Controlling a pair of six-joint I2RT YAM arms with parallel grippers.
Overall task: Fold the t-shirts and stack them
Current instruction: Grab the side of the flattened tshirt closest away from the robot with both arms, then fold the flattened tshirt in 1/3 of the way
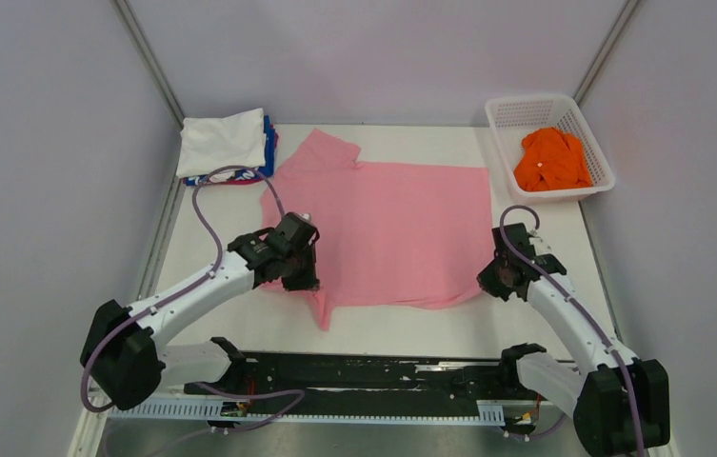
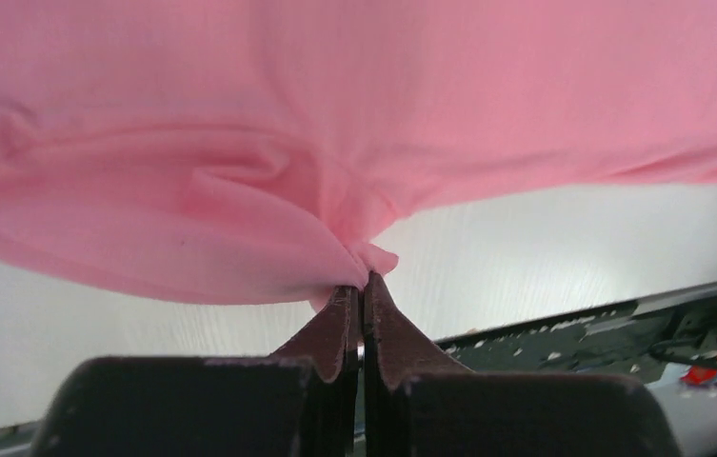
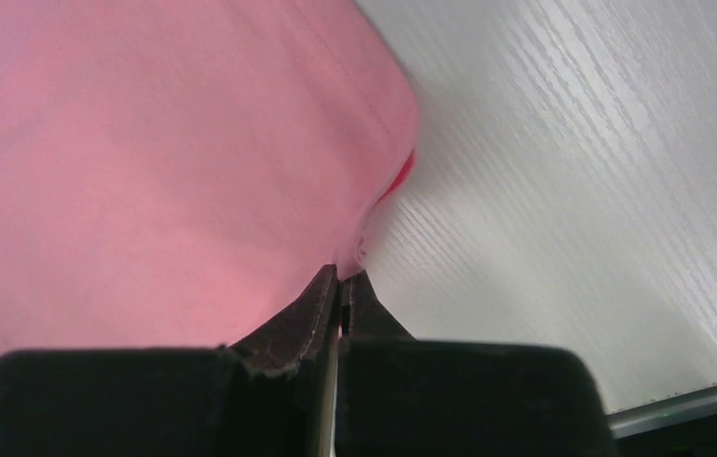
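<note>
Well beyond my left end effector and off to its left sit the finished pieces, a folded white shirt on top of a blue and red shirt. I judge that to be where this one should end up. That end effector is closed on a small bunched pinch of the pink shirt, at its near edge by the sleeve that trails toward my base. The cloth rises from the pinch and spreads away ahead of the fingers. The shirt lies mostly flat on the tabletop between my two end effectors, collar end on the left and hem on the right. My right end effector is also clamped shut, on the near hem corner, so I hold the whole near side at both ends. That seems right for carrying that edge over to the far one. Ahead of both end effectors the cloth is bare and nothing stands on it. Bare tabletop lies to the right of the right one. The basket with the orange shirt is far ahead and to the right, just beside the far corner of the pink hem.
</note>
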